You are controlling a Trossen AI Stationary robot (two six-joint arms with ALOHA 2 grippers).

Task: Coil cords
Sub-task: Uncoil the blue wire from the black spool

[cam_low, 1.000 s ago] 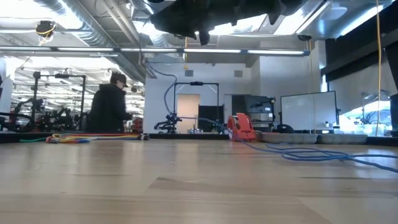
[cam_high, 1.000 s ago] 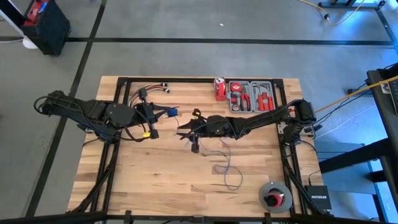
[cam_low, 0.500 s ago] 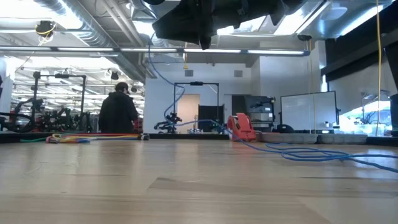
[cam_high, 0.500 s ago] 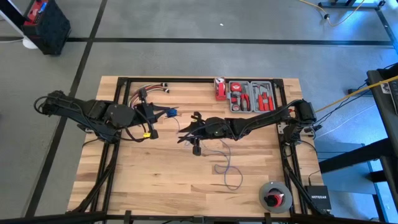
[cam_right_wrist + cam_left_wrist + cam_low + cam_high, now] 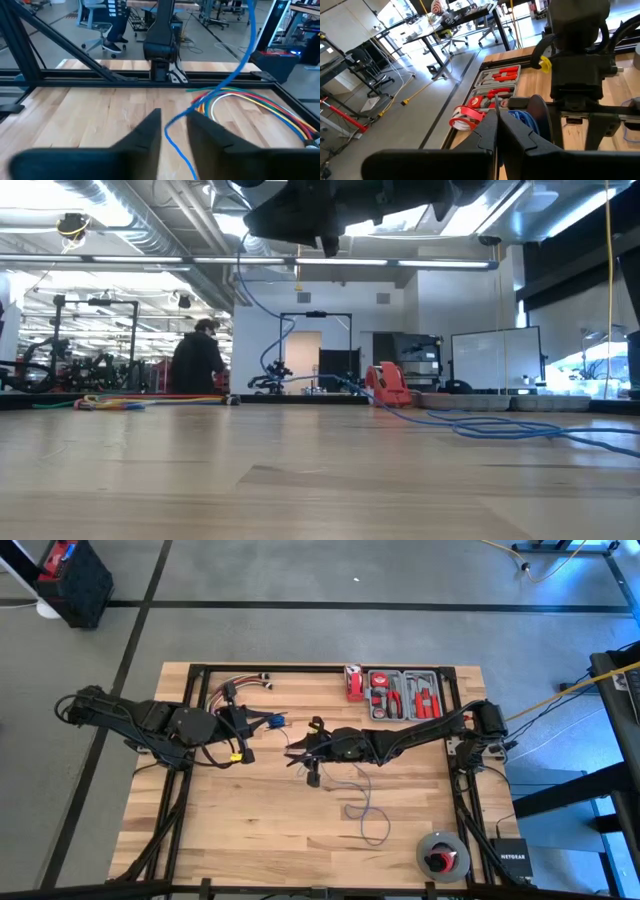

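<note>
- The cords [image 5: 368, 808] are seen as one thin blue-violet strand, lying in loose loops on the table [image 5: 250, 830] toward the right front, then rising to the right gripper [image 5: 297, 753] near the table's middle.
- In the right wrist view the cords [image 5: 220, 90] run between the two dark fingers [image 5: 145, 132] and up out of the picture.
- Against the earlier pictures: the loops on the wood are hardly shifted; the right gripper is moved only slightly; the left arm is unchanged; the person [image 5: 198, 360] in the room behind has walked to the right.
- Right gripper: fingers stand apart with a narrow gap, the strand passing through it; whether it is pinched cannot be told.
- Left gripper [image 5: 248, 727]: fingers [image 5: 487, 132] are pressed together, just beside the blue strand [image 5: 522, 117]; a hold on it cannot be told.
- The bundle of coloured wires [image 5: 255, 107] lies at the table's far left edge.
- The grey case of red tools sits at the far edge, a tape spool [image 5: 442, 856] at the right front corner.
</note>
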